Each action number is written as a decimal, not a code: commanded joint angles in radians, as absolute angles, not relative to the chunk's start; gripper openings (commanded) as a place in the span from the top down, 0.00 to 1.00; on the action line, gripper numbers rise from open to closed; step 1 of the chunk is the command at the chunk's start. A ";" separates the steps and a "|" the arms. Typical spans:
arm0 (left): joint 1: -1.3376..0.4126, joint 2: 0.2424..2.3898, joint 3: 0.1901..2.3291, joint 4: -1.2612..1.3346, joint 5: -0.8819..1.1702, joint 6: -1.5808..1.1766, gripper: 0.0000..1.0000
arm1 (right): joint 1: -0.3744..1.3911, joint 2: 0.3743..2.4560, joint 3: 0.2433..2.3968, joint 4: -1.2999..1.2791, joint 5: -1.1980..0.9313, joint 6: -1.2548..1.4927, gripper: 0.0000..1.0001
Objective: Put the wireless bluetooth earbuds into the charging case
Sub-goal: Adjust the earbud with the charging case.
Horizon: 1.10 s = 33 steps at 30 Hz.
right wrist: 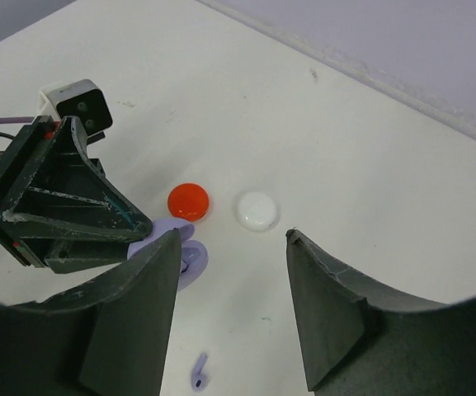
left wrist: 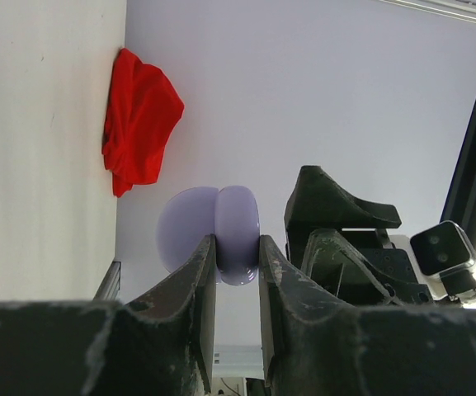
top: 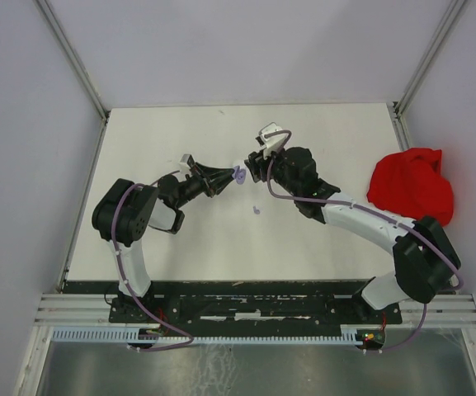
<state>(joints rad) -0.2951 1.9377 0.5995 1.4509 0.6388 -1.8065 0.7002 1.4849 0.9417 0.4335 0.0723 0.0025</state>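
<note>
Purple earbud (right wrist: 200, 373): one, lying on worktop (top: 180, 239), at 5 o'clock of case. Case (left wrist: 221, 235): lavender, open, off the worktop, pinched between left fingers (left wrist: 196, 280). Right fingers (right wrist: 328, 297): spread, empty. Red disc (right wrist: 189, 201); white disc (right wrist: 256, 209) at its 3 o'clock. Red cloth (top: 411, 186): worktop's 3 o'clock edge.

A white table (top: 221, 247) sits boxed by pale grey walls (top: 246, 49), metal rails (top: 73, 58) at the corners.

Left claw (left wrist: 238, 249) clamps the open purple charging case (left wrist: 236, 221).
</note>
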 commanded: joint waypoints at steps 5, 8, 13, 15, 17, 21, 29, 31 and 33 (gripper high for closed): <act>-0.299 1.945 0.616 1.531 0.655 -1.835 0.97 | 0.701 1.454 1.094 0.000 0.111 0.080 0.36; -0.299 1.944 0.617 1.530 0.656 -1.836 0.97 | 0.701 1.467 1.106 -0.048 0.119 0.088 0.37; -0.300 1.939 0.620 1.521 0.659 -1.830 0.97 | 0.702 1.494 1.118 -0.063 0.118 0.094 0.36; -0.299 1.935 0.619 1.515 0.660 -1.828 0.97 | 0.702 1.506 1.126 -0.064 0.118 0.095 0.36; -0.301 1.932 0.617 1.510 0.661 -1.824 0.97 | 0.701 1.519 1.144 -0.071 0.117 0.096 0.37; -0.301 1.923 0.611 1.501 0.665 -1.818 0.97 | 0.702 1.548 1.164 -0.071 0.117 0.101 0.36; -0.303 1.922 0.593 1.497 0.672 -1.805 0.97 | 0.702 1.573 1.192 -0.074 0.114 0.104 0.36; -0.306 1.923 0.591 1.499 0.673 -1.805 0.97 | 0.701 1.578 1.198 -0.075 0.112 0.102 0.36; -0.308 1.924 0.591 1.499 0.673 -1.804 0.97 | 0.702 1.585 1.205 -0.078 0.109 0.102 0.36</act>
